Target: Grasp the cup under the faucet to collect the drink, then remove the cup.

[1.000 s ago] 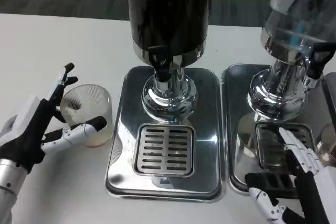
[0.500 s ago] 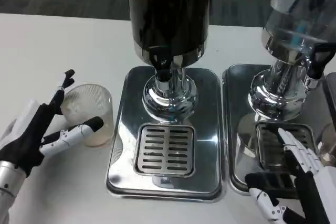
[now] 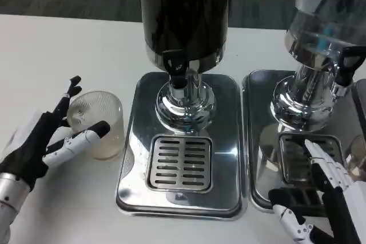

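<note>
**Cup waits beside the drip tray, left hand cupped around it**

Cup first: the clear ribbed plastic cup (image 3: pixel 98 123) stands upright on the white table (image 3: pixel 57 50), just to the left of the shiny steel drip tray (image 3: pixel 178 147), not under the black faucet (image 3: pixel 175 68). That faucet juts from the tall dark drink dispenser (image 3: pixel 184 10), which rises from the tray's far end; the slotted grille (image 3: pixel 179 163) lies at the tray's near end. The left hand (image 3: pixel 43 141) sits on the far side of the cup from the tray, fingers spread wide around it: one black-tipped finger reaches across the cup's near side and looks to touch its wall, another points past its far rim. I cannot tell whether it truly grips. To the tray's right, a second steel tray (image 3: pixel 257 141) carries a clear-bodied dispenser (image 3: pixel 323 32); the right hand (image 3: pixel 323 198) hovers over that tray's near end, fingers apart, holding nothing.
</note>
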